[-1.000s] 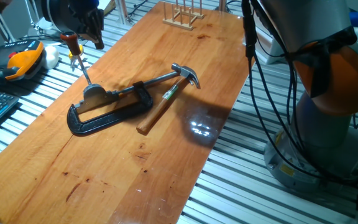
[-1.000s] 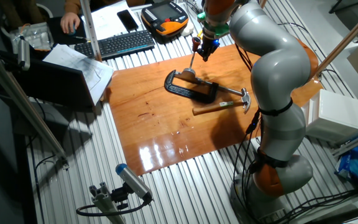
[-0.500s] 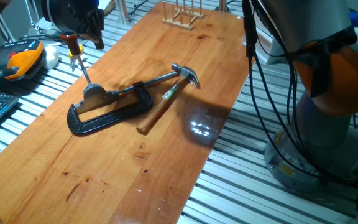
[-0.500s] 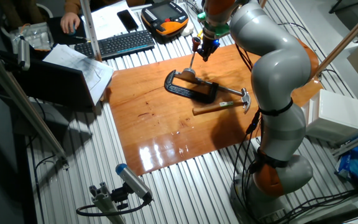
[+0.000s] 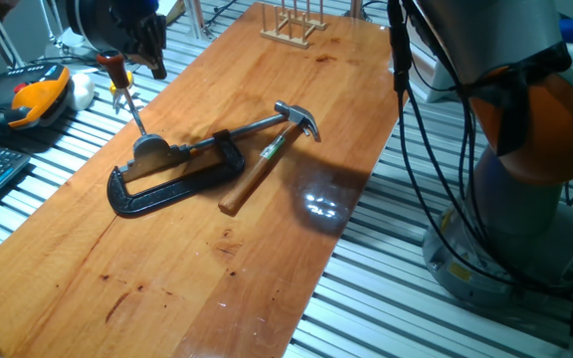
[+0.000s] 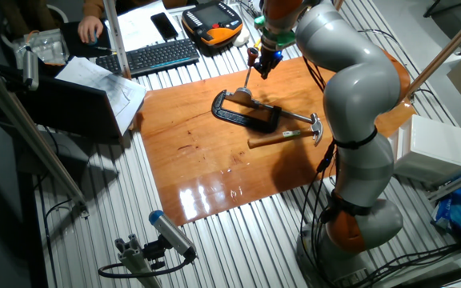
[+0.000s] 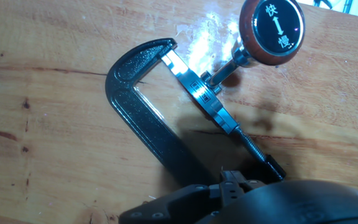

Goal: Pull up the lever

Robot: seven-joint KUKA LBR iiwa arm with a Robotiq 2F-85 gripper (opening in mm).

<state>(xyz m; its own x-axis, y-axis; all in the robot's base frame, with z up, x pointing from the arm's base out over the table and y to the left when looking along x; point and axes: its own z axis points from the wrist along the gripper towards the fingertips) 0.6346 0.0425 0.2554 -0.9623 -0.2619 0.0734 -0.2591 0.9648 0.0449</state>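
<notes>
The lever (image 5: 132, 109) is a thin silver rod rising from a rounded grey base (image 5: 152, 151) and leaning up to the left. It ends in a dark-red knob (image 5: 113, 65). The base sits in the jaw of a black C-clamp (image 5: 167, 184). My gripper (image 5: 153, 62) hangs right beside the knob, on its right, and looks shut and empty. The other fixed view shows the knob (image 6: 252, 54) next to the gripper (image 6: 266, 64). In the hand view the knob (image 7: 271, 28) fills the top right, and the gripper (image 7: 232, 182) is a dark mass at the bottom.
A wooden-handled hammer (image 5: 267, 159) lies across the clamp's screw end on the wooden tabletop (image 5: 217, 288). A wooden rack (image 5: 291, 25) stands at the far end. An orange teach pendant (image 5: 33, 94) and a keyboard (image 6: 158, 56) lie off the board. The arm's base (image 5: 525, 179) stands at the right.
</notes>
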